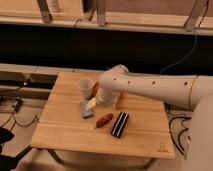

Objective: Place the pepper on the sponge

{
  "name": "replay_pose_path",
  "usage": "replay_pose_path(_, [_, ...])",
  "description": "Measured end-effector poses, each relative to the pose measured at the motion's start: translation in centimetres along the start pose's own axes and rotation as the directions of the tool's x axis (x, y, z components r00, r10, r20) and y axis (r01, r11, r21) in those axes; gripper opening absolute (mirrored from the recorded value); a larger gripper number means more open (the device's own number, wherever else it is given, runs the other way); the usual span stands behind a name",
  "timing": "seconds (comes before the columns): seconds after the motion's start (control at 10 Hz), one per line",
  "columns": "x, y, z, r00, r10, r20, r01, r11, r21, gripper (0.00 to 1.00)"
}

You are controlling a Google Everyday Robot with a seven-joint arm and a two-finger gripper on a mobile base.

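Observation:
The pepper point(104, 120), a small reddish-brown chili shape, lies on the wooden table point(65, 135) near the middle. Just to its left rests the sponge point(86, 111), a blue-grey pad lying flat. My white arm reaches in from the right, and its gripper point(98, 103) hangs well above the table, just behind the pepper, at the sponge's far right corner. A yellowish part of the gripper overlaps the sponge's top edge. Nothing can be seen held in it.
A black block with white stripes point(119, 124) lies right of the pepper. A pale cup point(86, 87) stands behind the sponge, with an orange plate point(94, 89) partly hidden by the arm. Cables trail on the floor at both sides.

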Motion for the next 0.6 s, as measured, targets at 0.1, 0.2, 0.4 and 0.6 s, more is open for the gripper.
replay_pose_path(0.1, [-0.1,0.3,1.0,1.000,0.003,0.017,-0.003,1.000,0.023,0.80])
replay_pose_path(0.2, [-0.4,0.0,1.9,0.999,0.027,0.039,-0.030,0.998,0.054,0.80])
replay_pose_path(0.4, [-1.3,-1.4,3.1,0.987,0.128,0.098,-0.139,0.983,0.120,0.80])
replay_pose_path(0.6, [-2.1,-2.4,3.0,0.953,0.264,0.148,-0.283,0.951,0.126,0.80])
